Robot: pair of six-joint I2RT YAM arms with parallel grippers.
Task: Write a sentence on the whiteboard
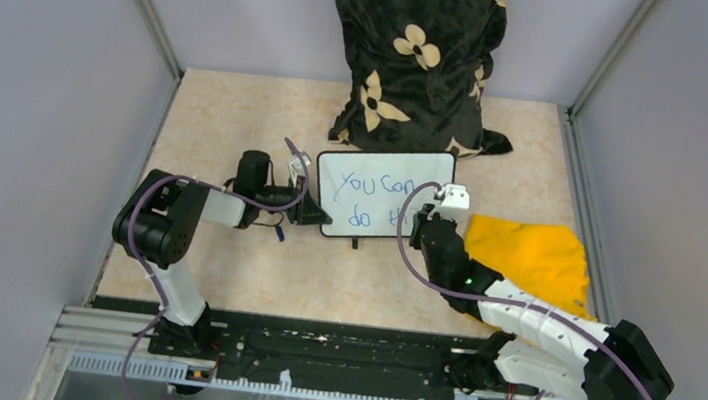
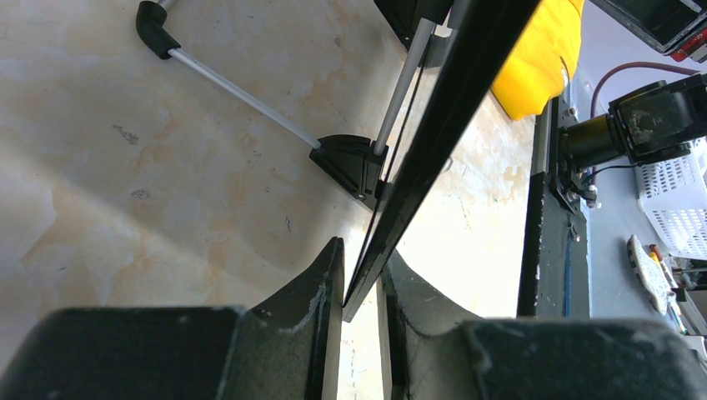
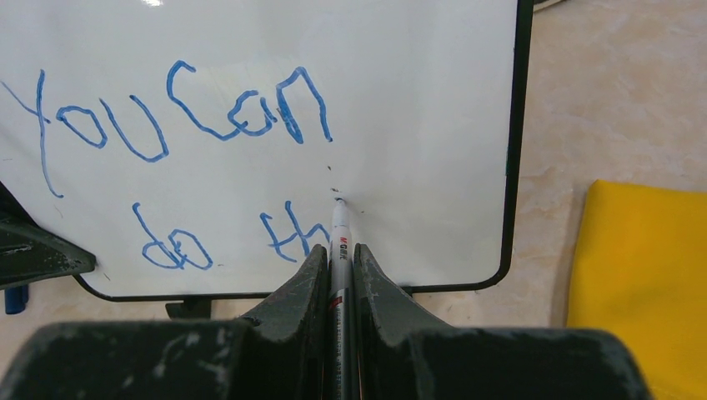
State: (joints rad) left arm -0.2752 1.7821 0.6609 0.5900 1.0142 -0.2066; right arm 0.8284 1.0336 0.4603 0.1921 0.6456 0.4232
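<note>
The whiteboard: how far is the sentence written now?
Done: sentence reads "You can do th" on the whiteboard. In hand: right end effector grips the marker, tip at the board after "th"; left end effector clamps the board's edge. Left: finishing the last word.

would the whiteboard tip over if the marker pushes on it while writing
Probably yes if unheld: the whiteboard stands upright on small feet, so it looks apt to tip or slide. It appears thin and stiff, likely light. The left pincer clamped on its edge should steady it against the marker.
</note>
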